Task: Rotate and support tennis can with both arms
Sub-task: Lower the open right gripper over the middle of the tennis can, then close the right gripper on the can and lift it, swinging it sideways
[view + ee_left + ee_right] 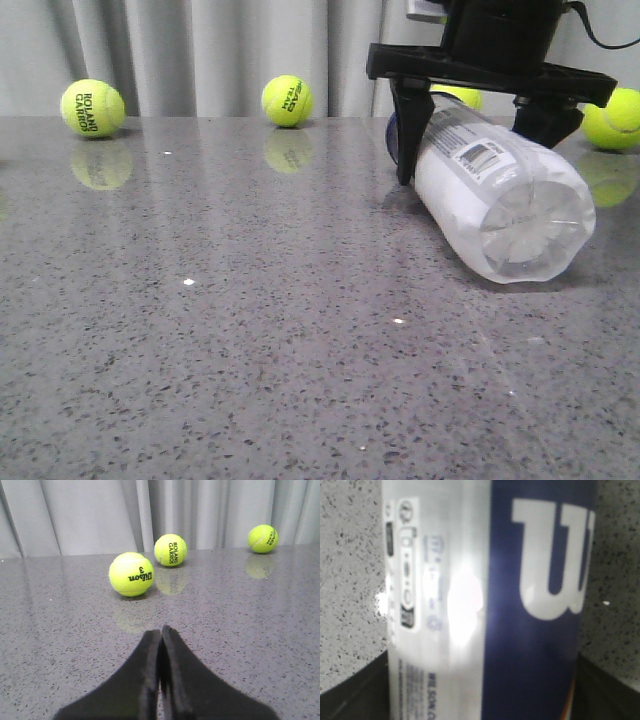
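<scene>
A staged test setup: speckled grey tabletop [250,330] before a pleated grey curtain [200,50].

"ROLAND GARROS" is printed in black on the yellow-green felt tennis ball [92,108] at ten o'clock in the front view, and "Wilson" on the second such ball [287,100] at twelve. "Wilson 3" is read on the nearest ball [131,574] in the left wrist view. Large white letters, partly cut off, are borne on the navy panel of the long clear plastic tennis can [540,580]; its small print is blurred.

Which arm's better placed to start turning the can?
Right. Its tool straddles the tennis can, which lies on its side on the table, one finger on each side. The left tool is shut and faces tennis balls with no can in its view.
</scene>
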Controlling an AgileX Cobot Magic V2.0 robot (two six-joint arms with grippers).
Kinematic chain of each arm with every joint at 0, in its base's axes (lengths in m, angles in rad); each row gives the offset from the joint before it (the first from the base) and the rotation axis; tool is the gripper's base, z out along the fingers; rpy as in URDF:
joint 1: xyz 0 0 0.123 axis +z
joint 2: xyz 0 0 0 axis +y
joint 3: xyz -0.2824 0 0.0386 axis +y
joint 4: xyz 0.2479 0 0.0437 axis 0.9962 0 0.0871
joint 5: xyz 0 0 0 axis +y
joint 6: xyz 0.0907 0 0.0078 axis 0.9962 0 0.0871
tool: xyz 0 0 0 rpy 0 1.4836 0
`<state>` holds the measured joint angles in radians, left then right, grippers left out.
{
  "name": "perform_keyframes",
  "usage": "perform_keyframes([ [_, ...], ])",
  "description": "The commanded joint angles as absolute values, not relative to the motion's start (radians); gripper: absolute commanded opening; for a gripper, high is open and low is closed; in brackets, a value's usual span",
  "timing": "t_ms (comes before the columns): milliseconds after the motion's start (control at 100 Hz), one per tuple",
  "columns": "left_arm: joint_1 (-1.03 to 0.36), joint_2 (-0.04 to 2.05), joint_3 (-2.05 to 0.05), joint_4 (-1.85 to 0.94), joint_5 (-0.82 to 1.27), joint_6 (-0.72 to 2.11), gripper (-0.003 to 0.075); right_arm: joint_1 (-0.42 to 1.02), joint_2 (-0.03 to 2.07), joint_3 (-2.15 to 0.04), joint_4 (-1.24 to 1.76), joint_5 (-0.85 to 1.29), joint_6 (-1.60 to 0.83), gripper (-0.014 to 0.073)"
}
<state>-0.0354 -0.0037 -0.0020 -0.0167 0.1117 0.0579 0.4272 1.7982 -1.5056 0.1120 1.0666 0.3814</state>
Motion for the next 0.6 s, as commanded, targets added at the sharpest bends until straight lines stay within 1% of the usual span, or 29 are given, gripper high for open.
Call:
perform_keyframes([
  [0,-0.034,-0.037,0.044,-0.023,0.037,0.048,-0.0020,0.427,1.753,-1.537,0.113,1.044,0.378,0.0485],
  [90,-0.034,-0.037,0.044,-0.023,0.037,0.048,-0.0020,0.427,1.753,-1.537,0.113,1.041,0.378,0.0351],
  [200,-0.034,-0.037,0.044,-0.023,0.037,0.048,-0.0020,0.427,1.753,-1.542,0.113,1.043,0.378,0.0266],
  [320,-0.034,-0.037,0.044,-0.023,0.037,0.048,-0.0020,0.427,1.753,-1.585,0.113,1.075,0.336,0.0248],
  [590,-0.034,-0.037,0.044,-0.023,0.037,0.048,-0.0020,0.428,1.753,-1.782,0.113,1.158,-0.017,0.0248],
])
